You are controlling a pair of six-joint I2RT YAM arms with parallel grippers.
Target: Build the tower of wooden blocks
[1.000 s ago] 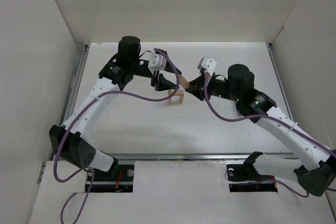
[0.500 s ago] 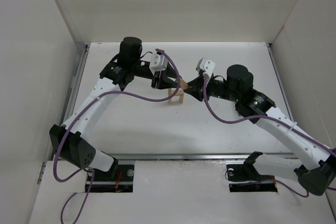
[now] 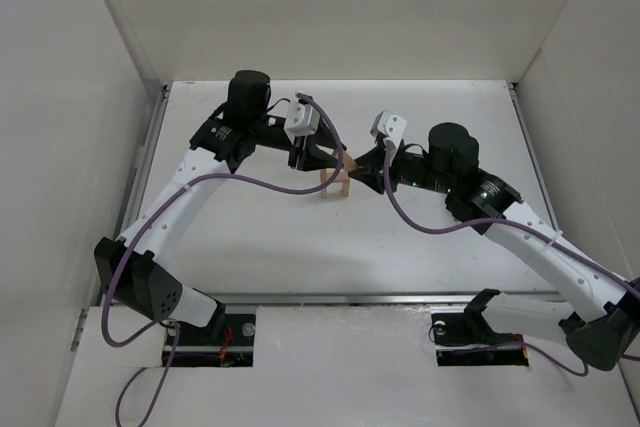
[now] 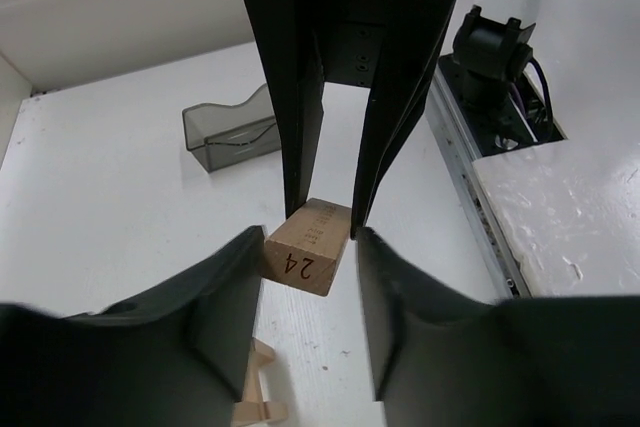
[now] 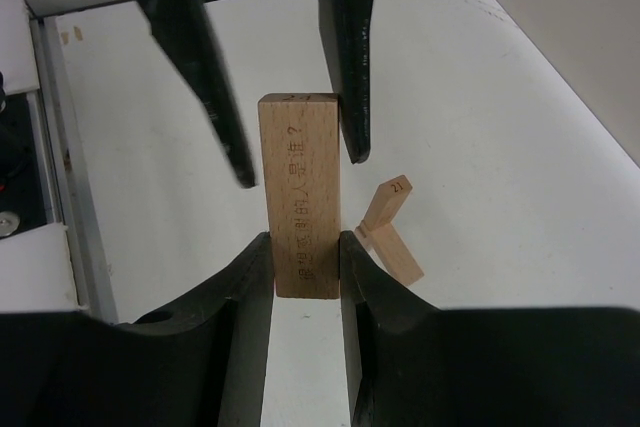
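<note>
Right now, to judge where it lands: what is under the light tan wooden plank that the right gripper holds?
Under the light tan wooden plank: white table, and the small wood block tower to one side. The right gripper and the plank itself hide what lies directly beneath.

A light tan wooden plank (image 5: 300,197), lettered along its face and marked "24" on one end, hangs above the table. It is clamped at one end by the right gripper (image 5: 303,243). Just below it stands the wood block tower (image 3: 335,184), a few similar thin planks forming an H shape.
</note>
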